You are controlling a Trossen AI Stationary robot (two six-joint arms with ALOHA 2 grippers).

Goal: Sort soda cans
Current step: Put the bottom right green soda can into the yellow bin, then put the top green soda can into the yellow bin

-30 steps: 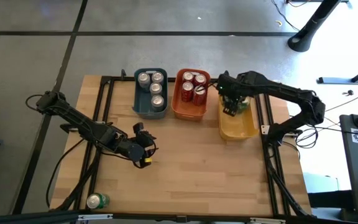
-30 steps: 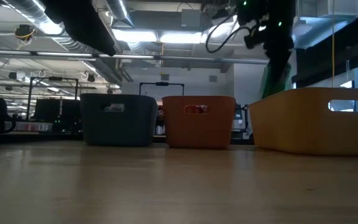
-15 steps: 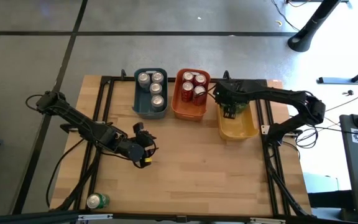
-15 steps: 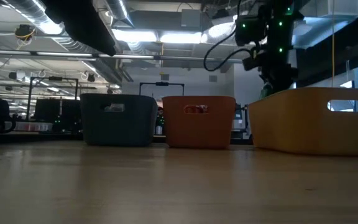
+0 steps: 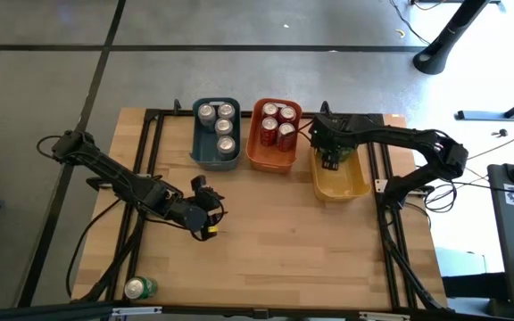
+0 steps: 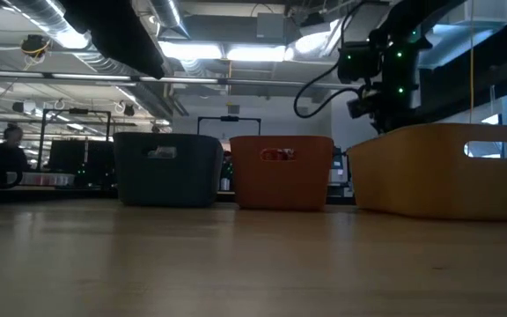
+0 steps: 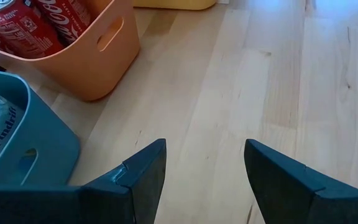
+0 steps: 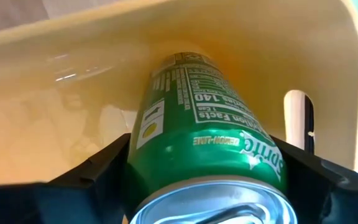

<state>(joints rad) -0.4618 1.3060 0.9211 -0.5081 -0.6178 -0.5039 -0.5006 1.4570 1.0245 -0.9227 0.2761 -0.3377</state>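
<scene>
My right gripper [image 5: 332, 160] reaches down into the yellow bin [image 5: 353, 183] at the back right, shut on a green soda can [image 8: 197, 118]. In the low view the bin's wall [image 6: 429, 172] hides the can. My left gripper [image 5: 205, 219] hangs open over the bare table left of centre with nothing between its fingers [image 7: 148, 177]. The blue-grey bin [image 5: 205, 153] holds four silver cans [image 5: 224, 129]. Several red cans [image 5: 277, 123] stand in the orange bin [image 5: 270, 160]. Another green can [image 5: 139, 287] stands upright near the front left corner. My right gripper pinches the green can's side wall close under its silver top [image 8: 166, 168], one finger [image 8: 101, 171] on each side. The fingers come from above, pointing steeply down. The can hangs bottom-down inside the yellow bin; whether its bottom touches the bin's floor I cannot tell.
The three bins stand side by side along the far edge, the orange bin [image 7: 98, 56] and blue-grey bin [image 7: 23, 146] just beyond my left gripper. Black rails [image 5: 150, 160] run along both sides of the table. Bare wood [image 5: 302, 250] fills the middle and front.
My right gripper has come down with the green can from above the yellow bin's rim into the bin, rolling its wrist on the way. The can stays in its hold.
</scene>
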